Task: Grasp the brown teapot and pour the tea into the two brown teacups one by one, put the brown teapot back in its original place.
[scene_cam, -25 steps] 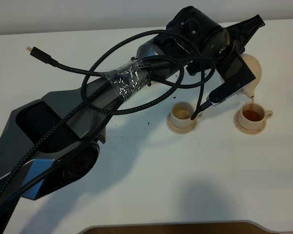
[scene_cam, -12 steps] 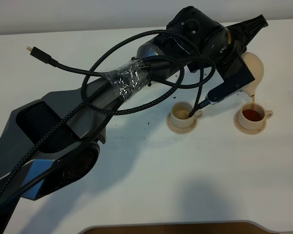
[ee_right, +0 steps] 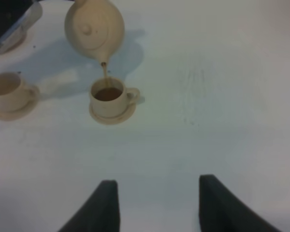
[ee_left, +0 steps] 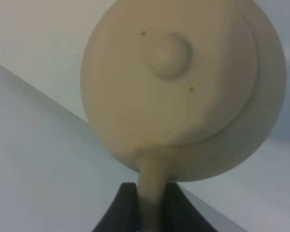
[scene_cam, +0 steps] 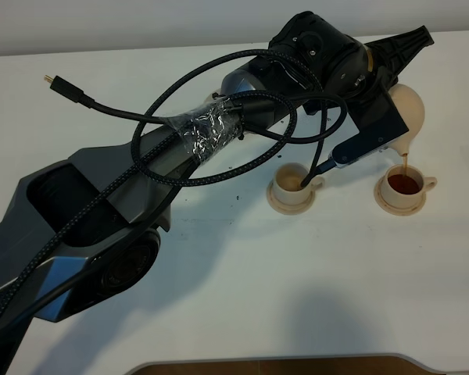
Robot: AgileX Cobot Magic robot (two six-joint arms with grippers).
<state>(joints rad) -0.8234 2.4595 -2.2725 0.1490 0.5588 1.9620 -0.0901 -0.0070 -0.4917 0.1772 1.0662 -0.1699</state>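
1. Movement was small. The brown teapot point(scene_cam: 409, 109) crept slightly up and toward the right of the exterior view as the left wrist rolled a touch more. The tea point(ee_right: 108, 93) in the teacup under the spout point(scene_cam: 389, 187) got darker and higher.
2. A thin stream point(scene_cam: 405, 162) still ran from the spout into that cup. The pot hung tilted just above it, not touching.
3. My read: the pour into this cup was mid-to-late. The level looked near enough, so the tilt should ease back soon or it risks overflowing.
4. Nearby, the second teacup point(scene_cam: 293, 181) looked pale inside, with no dark tea that I could make out. It probably still needed filling, and the pot's return was also pending.
5. Grip: the left gripper point(ee_left: 147, 212) was clamped shut on the teapot's loop handle, one dark finger either side.
6. Idle side: the right gripper point(ee_right: 157, 205) hung well clear over bare table point(ee_right: 222, 121), jaws spread, holding nothing.
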